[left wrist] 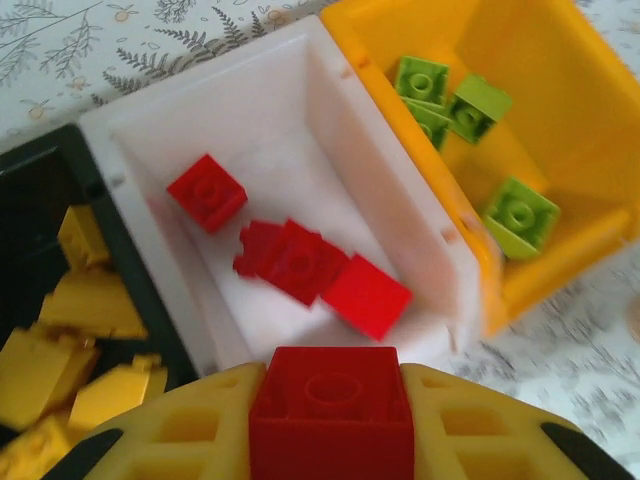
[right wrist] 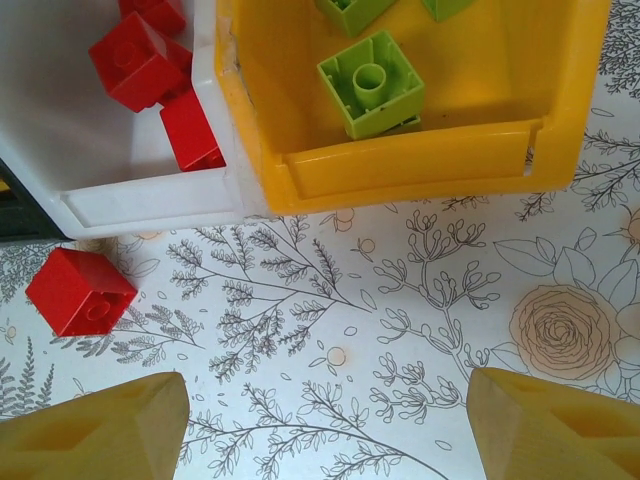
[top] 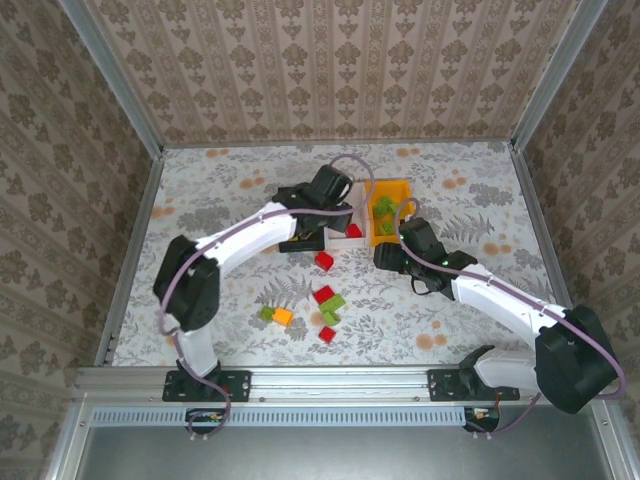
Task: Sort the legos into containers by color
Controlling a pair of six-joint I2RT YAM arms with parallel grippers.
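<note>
My left gripper (left wrist: 332, 425) is shut on a red lego (left wrist: 332, 395) and hovers over the near end of the white container (left wrist: 130, 125), which holds four red legos (left wrist: 207, 192). Left of it the black container (left wrist: 30, 200) holds several yellow legos (left wrist: 85, 300). To the right, the orange-yellow container (left wrist: 570, 110) holds green legos (left wrist: 520, 215). My right gripper (right wrist: 328, 420) is open over bare table just in front of the orange-yellow container (right wrist: 400, 165). A red lego (right wrist: 80, 290) lies on the table to its left.
Loose legos lie mid-table: red ones (top: 324, 261) (top: 324, 295) (top: 327, 333), green ones (top: 336, 302) (top: 266, 313) and an orange one (top: 283, 317). The three containers stand side by side at mid-table (top: 390, 210). Metal rails edge the table (top: 130, 250).
</note>
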